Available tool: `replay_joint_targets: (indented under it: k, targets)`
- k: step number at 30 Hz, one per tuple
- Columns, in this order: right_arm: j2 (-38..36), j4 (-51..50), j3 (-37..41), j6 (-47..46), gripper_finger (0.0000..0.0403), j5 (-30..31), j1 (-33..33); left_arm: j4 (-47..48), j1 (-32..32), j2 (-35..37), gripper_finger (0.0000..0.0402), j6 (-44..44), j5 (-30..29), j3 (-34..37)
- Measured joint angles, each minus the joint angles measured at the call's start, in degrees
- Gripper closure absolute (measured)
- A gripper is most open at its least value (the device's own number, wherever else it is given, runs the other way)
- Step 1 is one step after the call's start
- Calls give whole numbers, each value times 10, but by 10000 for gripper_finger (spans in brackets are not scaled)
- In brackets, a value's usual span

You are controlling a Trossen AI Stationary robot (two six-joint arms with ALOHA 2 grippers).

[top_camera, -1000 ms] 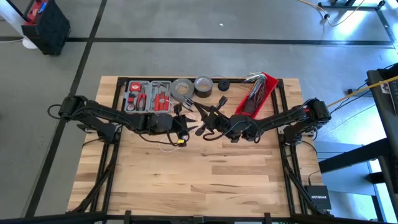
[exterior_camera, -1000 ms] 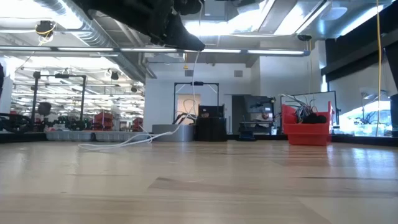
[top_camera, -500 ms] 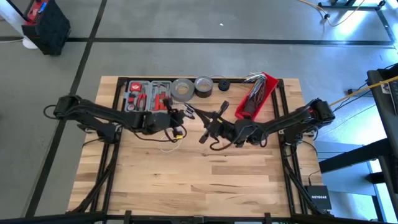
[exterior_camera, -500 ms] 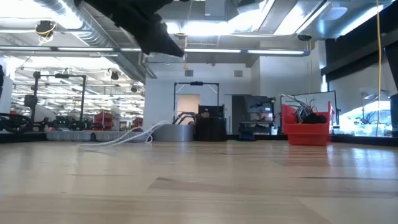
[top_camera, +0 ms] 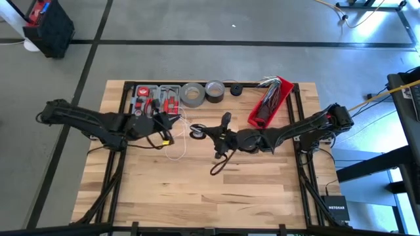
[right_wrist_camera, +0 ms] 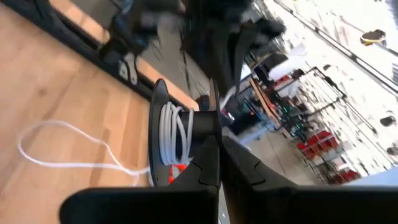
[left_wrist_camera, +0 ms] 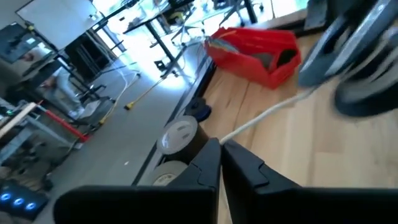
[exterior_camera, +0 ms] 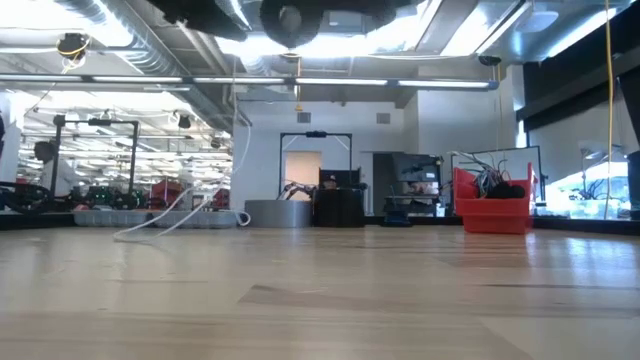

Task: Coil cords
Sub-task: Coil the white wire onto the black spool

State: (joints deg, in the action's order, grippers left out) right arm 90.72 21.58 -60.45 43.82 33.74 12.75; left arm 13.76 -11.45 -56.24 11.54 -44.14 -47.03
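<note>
Basically white cord runs crosswise between arms; left gripper clamped on it. Right gripper shut on the spool (nearer the coil).

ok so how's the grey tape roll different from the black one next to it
The grey tape roll is lighter and wider across; the black tape roll is darker and smaller. The grey one sits right beside the tool case; the black one lies on its other side, nearer the red bin. Both lie flat along the same table edge.
</note>
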Motion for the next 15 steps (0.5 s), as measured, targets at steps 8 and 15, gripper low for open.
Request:
replay_joint_targets:
  k: [8, 15]
  targets:
    - [17, -3, 0, -18, 397, 62, -41, -12, -39, 5, 398, -5, 10, 0]
    - [44, 29, 0, -46, 397, 42, -57, -105, -32, -41, 400, 5, 69, 0]
